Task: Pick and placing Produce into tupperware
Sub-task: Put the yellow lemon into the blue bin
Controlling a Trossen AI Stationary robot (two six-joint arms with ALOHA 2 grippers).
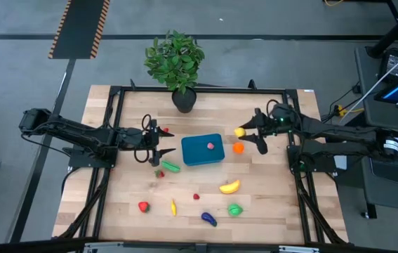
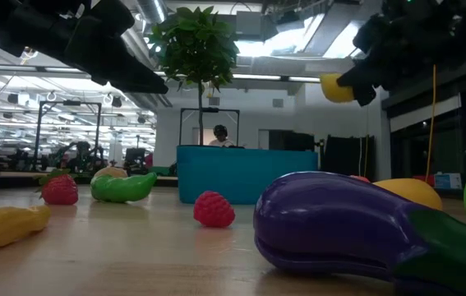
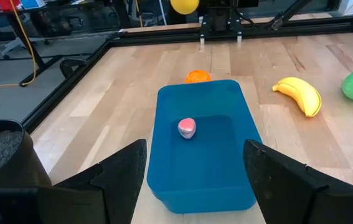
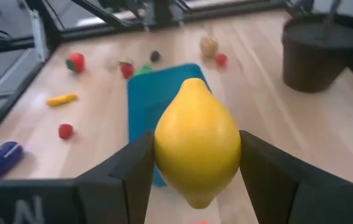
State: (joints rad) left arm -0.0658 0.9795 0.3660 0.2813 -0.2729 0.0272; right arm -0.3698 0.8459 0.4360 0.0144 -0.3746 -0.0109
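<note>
Purple eggplant (image 2: 339, 226) lies nearest the low camera on the tabletop (image 1: 269, 204). Right pincer (image 4: 192, 165) grips a yellow lemon (image 4: 196, 149), raised above the tabletop beside the tupperware (image 1: 202, 150). Left pincer (image 1: 158, 142) stands wide and empty at the tupperware's opposite side. One pink piece (image 3: 187, 127) lies inside the tupperware; an orange piece (image 1: 238, 147) just beside it.

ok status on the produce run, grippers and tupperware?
Right gripper shut on lemon, raised beside the tupperware. Left gripper open, empty, at its other end. One pink piece inside. Nothing blocking the drop.
</note>
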